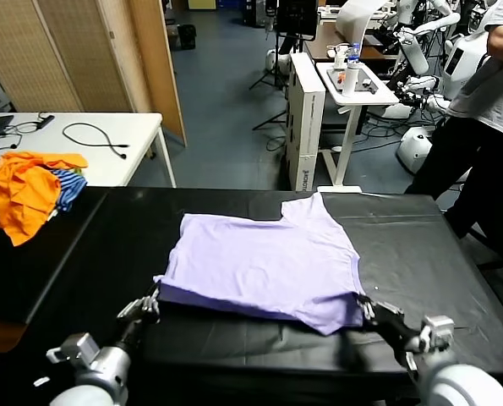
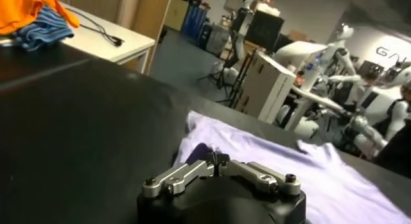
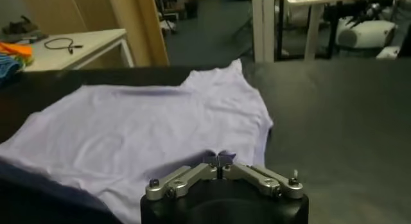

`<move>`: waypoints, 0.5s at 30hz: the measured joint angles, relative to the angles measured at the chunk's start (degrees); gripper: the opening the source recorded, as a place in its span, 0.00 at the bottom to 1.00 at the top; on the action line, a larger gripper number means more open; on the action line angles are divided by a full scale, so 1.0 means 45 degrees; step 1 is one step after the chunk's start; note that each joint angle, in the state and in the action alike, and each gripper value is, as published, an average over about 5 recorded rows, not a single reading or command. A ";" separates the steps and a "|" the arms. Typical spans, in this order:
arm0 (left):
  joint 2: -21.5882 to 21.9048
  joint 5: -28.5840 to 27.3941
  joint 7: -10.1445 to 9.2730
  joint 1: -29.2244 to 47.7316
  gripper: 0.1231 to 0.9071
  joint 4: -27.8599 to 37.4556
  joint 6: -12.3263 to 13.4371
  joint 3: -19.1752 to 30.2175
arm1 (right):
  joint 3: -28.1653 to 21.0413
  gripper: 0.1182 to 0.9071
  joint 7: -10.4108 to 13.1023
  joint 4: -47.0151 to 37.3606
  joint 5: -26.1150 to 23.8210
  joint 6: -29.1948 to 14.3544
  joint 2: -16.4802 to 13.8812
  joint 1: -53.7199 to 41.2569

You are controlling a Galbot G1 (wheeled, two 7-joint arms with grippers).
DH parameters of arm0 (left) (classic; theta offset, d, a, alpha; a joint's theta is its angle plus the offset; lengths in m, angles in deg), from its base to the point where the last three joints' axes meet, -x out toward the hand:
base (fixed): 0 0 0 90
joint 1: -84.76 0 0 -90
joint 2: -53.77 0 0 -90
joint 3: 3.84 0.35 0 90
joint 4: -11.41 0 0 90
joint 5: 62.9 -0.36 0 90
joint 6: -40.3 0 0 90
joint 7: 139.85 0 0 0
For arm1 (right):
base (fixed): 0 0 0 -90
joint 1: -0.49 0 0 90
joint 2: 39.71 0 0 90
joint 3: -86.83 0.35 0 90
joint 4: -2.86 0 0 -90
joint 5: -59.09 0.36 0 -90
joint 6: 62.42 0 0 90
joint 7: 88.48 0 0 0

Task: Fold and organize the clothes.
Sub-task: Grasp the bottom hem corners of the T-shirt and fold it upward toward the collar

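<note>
The pale lavender T-shirt [image 1: 264, 266] lies spread on the black table [image 1: 420, 245], with its neck end toward the far right. No print shows on the upper side. My left gripper [image 1: 150, 304] is shut on the shirt's near-left corner. The pinched cloth shows between its jaws in the left wrist view [image 2: 215, 160]. My right gripper [image 1: 368, 309] is shut on the near-right corner, and the cloth shows in the right wrist view [image 3: 218, 157]. The near edge is a little raised and casts a dark shadow under it.
Bright orange garments [image 1: 23, 190] and a blue-striped cloth [image 1: 65, 182] lie piled at the table's far left. A white desk [image 1: 107, 135] with cables stands behind them. A person [image 1: 488, 110] stands at the far right, and a white cart [image 1: 352, 85] stands beyond the table.
</note>
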 joint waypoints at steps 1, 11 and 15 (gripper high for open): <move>0.0054 -0.0035 -0.0005 0.0124 0.03 0.0146 -0.0001 0.0002 | -0.0225 0.03 0.0011 -0.0226 -0.0055 -0.0013 -0.0013 -0.0308; 0.0667 -0.0266 -0.0031 0.1254 0.03 0.1316 -0.0063 0.0274 | -0.1871 0.03 0.0079 -0.1962 -0.0432 -0.0005 0.0239 -0.2330; 0.0917 -0.0248 -0.0031 0.1680 0.03 0.1670 -0.0117 0.0428 | -0.2115 0.03 0.0114 -0.2320 -0.0541 0.0002 0.0322 -0.2585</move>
